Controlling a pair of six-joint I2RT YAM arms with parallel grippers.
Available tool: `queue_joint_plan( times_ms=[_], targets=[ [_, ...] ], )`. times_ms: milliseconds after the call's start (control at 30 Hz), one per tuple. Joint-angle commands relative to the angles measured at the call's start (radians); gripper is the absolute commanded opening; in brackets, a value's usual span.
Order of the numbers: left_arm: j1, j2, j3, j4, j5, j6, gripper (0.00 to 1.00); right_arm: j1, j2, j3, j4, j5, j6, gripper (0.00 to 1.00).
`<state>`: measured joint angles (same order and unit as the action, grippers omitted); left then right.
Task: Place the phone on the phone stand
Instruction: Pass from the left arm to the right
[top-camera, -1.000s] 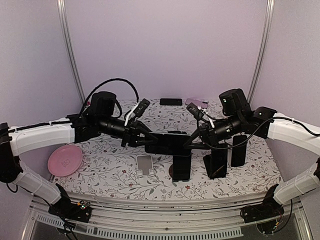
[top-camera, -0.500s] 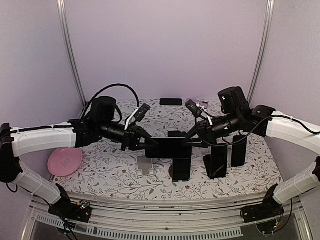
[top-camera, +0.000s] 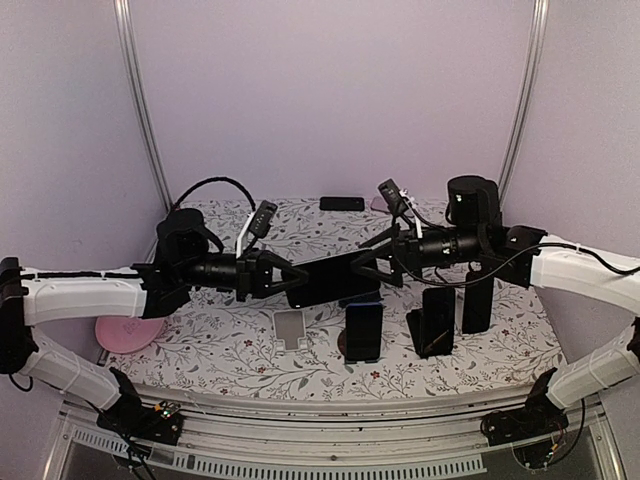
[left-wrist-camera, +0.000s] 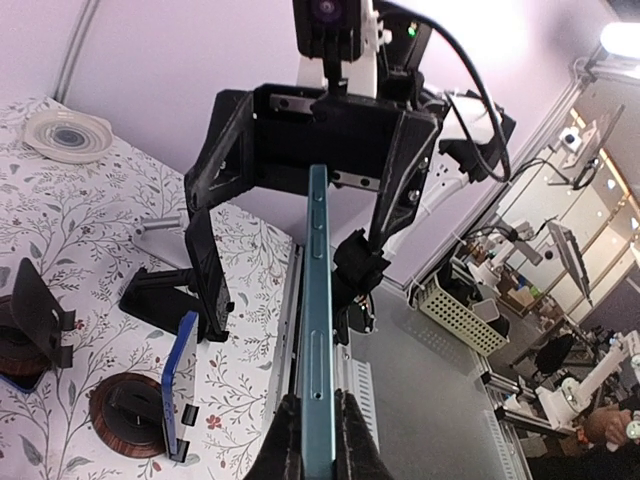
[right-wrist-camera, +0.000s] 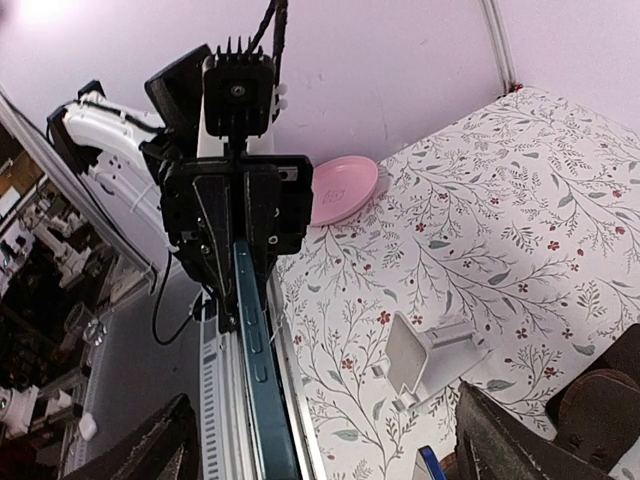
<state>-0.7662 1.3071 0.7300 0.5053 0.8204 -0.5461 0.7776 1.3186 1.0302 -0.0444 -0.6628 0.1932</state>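
The dark, teal-edged slab phone (top-camera: 335, 281) hangs in the air above the middle of the floral tablecloth. Its long axis runs left to right between the two arms, and its right end is tipped higher. The left gripper (top-camera: 290, 279) is clenched on the phone's left end; the left wrist view shows its fingers (left-wrist-camera: 285, 450) pinching the thin edge from both sides. The right gripper (top-camera: 372, 264) sits at the other end with its jaws spread wide. In its own view the fingers (right-wrist-camera: 150, 450) stand well apart on either side of the phone's edge and touch nothing, so the left arm alone carries the weight. The small white phone stand (top-camera: 289, 328) looks unoccupied and lies below the left gripper, toward the near edge. That puts the left arm closer to it, and the phone would need to come down and turn upright to seat there. Just to its right, a blue phone on a round wooden-based stand (top-camera: 364, 333) already occupies its place. Half a second ago the phone was lower and level, hiding that blue phone, with the right claw closed in against its end; now it is lifted and tilted, and the left gripper is in nearly the same place.
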Motion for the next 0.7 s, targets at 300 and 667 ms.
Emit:
queue_joint_plan(
  times_ms=[300,667],
  targets=[
    [0.071,0.033,-0.132,0.611,-0.207,-0.391,0.0,-0.005,-0.016,-0.193,0.686,0.181,0.423,0.89],
    [0.056,0.082,-0.154,0.769,-0.32,-0.467,0.0,0.044,0.104,-0.199,0.941,0.165,0.65,0.51]
  ],
)
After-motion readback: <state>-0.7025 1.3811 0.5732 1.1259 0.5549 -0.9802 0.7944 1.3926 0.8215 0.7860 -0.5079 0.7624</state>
